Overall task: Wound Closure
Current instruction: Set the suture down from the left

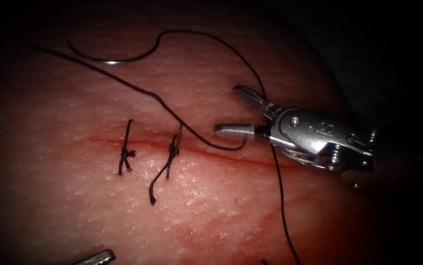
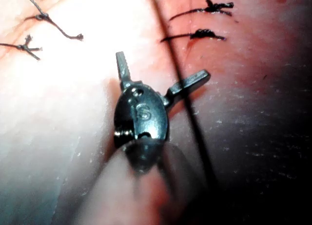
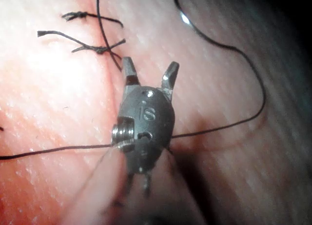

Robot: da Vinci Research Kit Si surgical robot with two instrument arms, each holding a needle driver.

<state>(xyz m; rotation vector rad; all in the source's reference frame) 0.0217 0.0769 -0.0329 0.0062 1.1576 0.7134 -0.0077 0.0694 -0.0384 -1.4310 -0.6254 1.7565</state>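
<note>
Pink pork-belly tissue point(image 1: 73, 206) with red horizontal cut point(image 1: 250, 158), two knotted stitches, curved steel needle point(image 1: 118, 58) lying free at 11 o'clock, black thread point(image 1: 280, 186) trailing, silver right tool point(image 1: 238, 110) at 3 o'clock, jaws spread, empty, left tool point(image 2: 163, 69) jaws spread, empty.

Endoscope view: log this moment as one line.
right pincer: open, holds nothing | left pincer: open, holds nothing | needle: lying on tissue, not in it | thread: loose

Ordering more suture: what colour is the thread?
Black, seen best in the endoscope view: the thread and the knots.
</note>
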